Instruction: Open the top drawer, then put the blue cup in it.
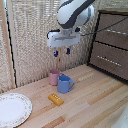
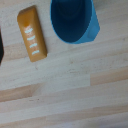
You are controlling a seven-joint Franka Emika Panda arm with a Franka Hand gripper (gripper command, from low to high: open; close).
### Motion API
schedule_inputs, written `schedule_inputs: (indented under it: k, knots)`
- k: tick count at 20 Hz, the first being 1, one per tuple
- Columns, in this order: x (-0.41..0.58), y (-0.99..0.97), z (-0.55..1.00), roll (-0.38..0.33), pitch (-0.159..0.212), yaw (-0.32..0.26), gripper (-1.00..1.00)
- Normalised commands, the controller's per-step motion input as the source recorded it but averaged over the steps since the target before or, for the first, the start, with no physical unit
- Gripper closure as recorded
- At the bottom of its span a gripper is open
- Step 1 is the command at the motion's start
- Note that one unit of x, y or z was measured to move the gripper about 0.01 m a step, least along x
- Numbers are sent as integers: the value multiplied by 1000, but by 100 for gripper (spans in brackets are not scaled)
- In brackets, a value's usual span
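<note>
Claw spread, holding nothing, high above blue cup on the worktop. Top drawer shut. Next: probably reach for its handle and pull.

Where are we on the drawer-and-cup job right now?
Nothing looks done: the top drawer appears shut. In hand: the gripper hangs above the blue cup, holding nothing. The cup stands on the table beside the pink mug. Opening the drawer and placing the cup remain.

— Medium blue on the blue cup, pink on the mug beside it.
— Orange-yellow with white marks on the bar; pale striped wood for the surface; dark brown on the top drawer.
</note>
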Motion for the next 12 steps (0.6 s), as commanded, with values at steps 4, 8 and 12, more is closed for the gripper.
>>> schedule_inputs:
  k: [4, 8, 12]
  knots:
    - [-219, -199, 215, -186, -91, 152, -100]
    - [-275, -245, 269, -257, -122, 193, -100]
    - [-266, -209, 418, -216, -59, 189, -100]
